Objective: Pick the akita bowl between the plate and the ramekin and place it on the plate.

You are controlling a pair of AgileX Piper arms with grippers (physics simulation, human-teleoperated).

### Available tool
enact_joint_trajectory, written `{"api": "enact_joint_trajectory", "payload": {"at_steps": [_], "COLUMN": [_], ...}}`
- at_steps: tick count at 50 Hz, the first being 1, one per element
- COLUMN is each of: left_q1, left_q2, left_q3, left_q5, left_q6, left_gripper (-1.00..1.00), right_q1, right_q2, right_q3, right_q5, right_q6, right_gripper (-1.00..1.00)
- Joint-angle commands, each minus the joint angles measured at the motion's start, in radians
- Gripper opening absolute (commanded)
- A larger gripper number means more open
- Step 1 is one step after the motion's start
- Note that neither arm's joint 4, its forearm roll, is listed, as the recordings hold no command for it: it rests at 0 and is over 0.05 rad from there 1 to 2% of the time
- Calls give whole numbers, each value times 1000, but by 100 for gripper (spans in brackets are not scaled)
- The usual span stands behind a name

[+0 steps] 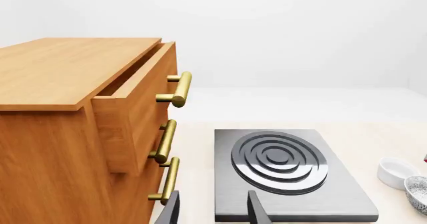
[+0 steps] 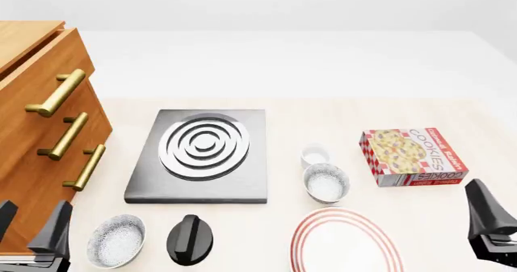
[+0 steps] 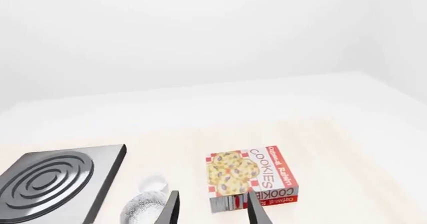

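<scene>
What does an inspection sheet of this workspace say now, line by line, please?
Surface: light wooden table, flat.
Job's things: akita bowl upright between ramekin and plate; nothing on the plate.
Clutter: second speckled bowl, black knob, burner, cookie box, wooden drawer cabinet with top drawer partly open.
Grippers: left tool open, holding nothing; right tool open, holding nothing; both away from the bowl.
Cables: nothing seen.
Surroundings: plain white walls.
</scene>
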Motion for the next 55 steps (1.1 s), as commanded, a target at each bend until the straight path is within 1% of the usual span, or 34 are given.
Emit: {"api": "enact_joint_trajectory", "payload": {"at_steps": [1,2,3,4,6,7,8,9,13,14,16,18,24,25,26,28,29,31,36,38,40,42,44,45,46,47,48,50,51,52,53,54,55], "left_q1": [0,0,0,0,0,0,0,0,0,0,0,0,0,0,0,0,0,0,0,0,0,0,0,0,0,0,0,0,0,0,0,0,0], "left_q2": [0,0,0,0,0,0,0,0,0,0,0,0,0,0,0,0,0,0,0,0,0,0,0,0,0,0,0,0,0,0,0,0,0], "left_q3": [0,0,0,0,0,0,0,0,0,0,0,0,0,0,0,0,0,0,0,0,0,0,0,0,0,0,0,0,0,0,0,0,0], "left_q5": [0,0,0,0,0,0,0,0,0,0,0,0,0,0,0,0,0,0,0,0,0,0,0,0,0,0,0,0,0,0,0,0,0], "left_q6": [0,0,0,0,0,0,0,0,0,0,0,0,0,0,0,0,0,0,0,0,0,0,0,0,0,0,0,0,0,0,0,0,0], "left_gripper": [100,100,100,100,100,100,100,100,100,100,100,100,100,100,100,100,100,100,100,100,100,100,100,100,100,100,100,100,100,100,100,100,100], "right_q1": [20,24,31,36,41,29,37,43,51,53,56,59,81,74,73,75,75,80,77,81,91,100,118,126,115,117,133,124,125,149,155,147,152], "right_q2": [82,90,94,116,133,155,157,186,234,255,279,291,396,412,425,451,451,481,569,583,618,650,676,689,693,701,727,740,757,784,797,810,817], "right_q3": [-185,-204,-245,-300,-321,-359,-380,-444,-549,-588,-651,-673,-834,-856,-880,-928,-929,-965,-1015,-1040,-1063,-1090,-1114,-1122,-1138,-1146,-1156,-1180,-1189,-1186,-1186,-1180,-1178], "right_q5": [126,138,170,211,226,254,269,314,378,402,439,451,550,562,574,600,600,624,665,675,689,704,721,729,737,743,756,763,770,777,778,779,776], "right_q6": [20,20,0,-7,-5,-5,-1,5,-11,-27,-29,-29,-46,-62,-64,-84,-84,-88,-131,-140,-135,-146,-115,-118,-127,-126,-109,-123,-122,-95,-89,-102,-101], "right_gripper": [100,100,100,100,100,100,100,100,100,100,100,100,100,100,100,100,100,100,100,100,100,100,100,100,100,100,100,100,100,100,100,100,100]}}
